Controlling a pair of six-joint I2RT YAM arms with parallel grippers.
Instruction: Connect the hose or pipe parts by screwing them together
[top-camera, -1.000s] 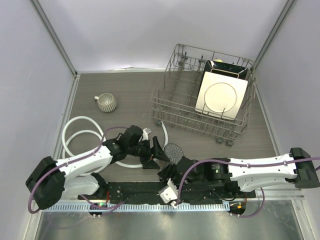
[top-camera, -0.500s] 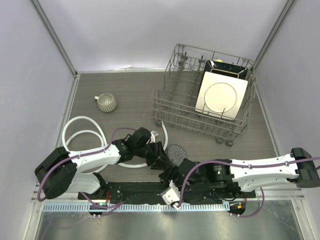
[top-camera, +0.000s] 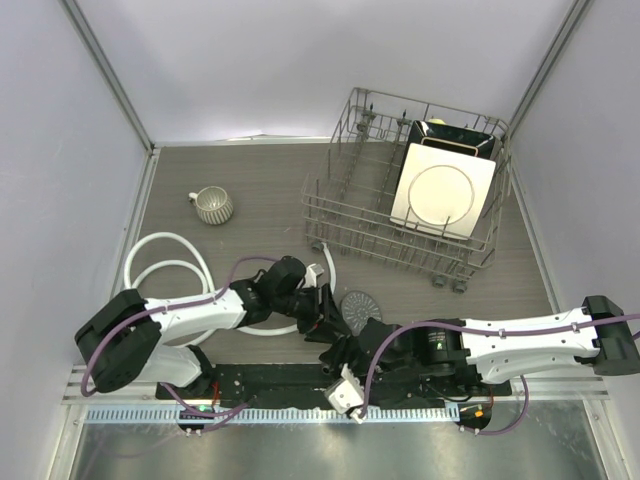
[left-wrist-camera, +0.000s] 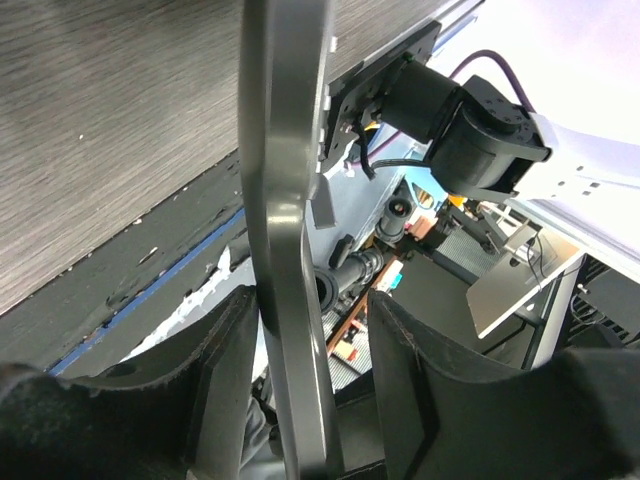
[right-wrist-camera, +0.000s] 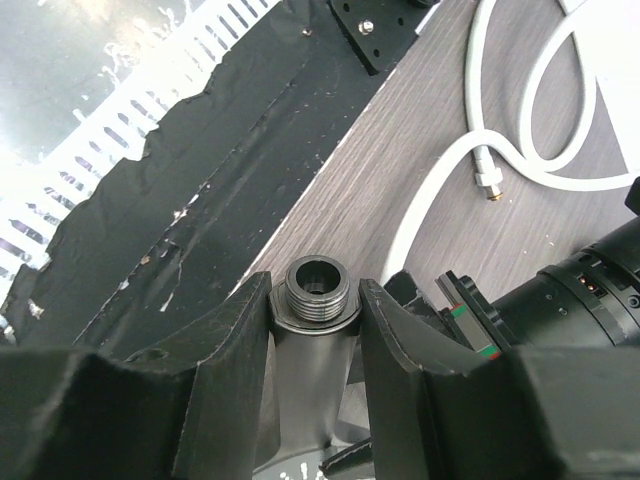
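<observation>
The grey shower head (top-camera: 358, 303) hangs low over the table's near centre. My right gripper (top-camera: 340, 347) is shut on its straight handle just under the threaded end (right-wrist-camera: 318, 290), which pokes out past the right gripper (right-wrist-camera: 315, 300). My left gripper (top-camera: 322, 312) straddles the shower head (left-wrist-camera: 288, 250), seen edge-on. The left gripper (left-wrist-camera: 315, 300) is open: one finger lies against the grey body and the other stands clear of it. The white hose (top-camera: 160, 243) lies coiled at the left. The hose (right-wrist-camera: 480, 100) ends in a small metal nut (right-wrist-camera: 487, 180) that rests loose on the wood.
A wire dish rack (top-camera: 340, 215) holding a white plate (top-camera: 442, 192) stands at the back right. A ribbed grey cup (top-camera: 213, 205) sits at the back left. A black mat (top-camera: 270, 380) covers the near edge between the arm bases. Grey walls enclose the table.
My left gripper moved right to the shower head, and its wide jaws narrowed around it. The shower head shifted slightly right, and my right wrist turned a little.
</observation>
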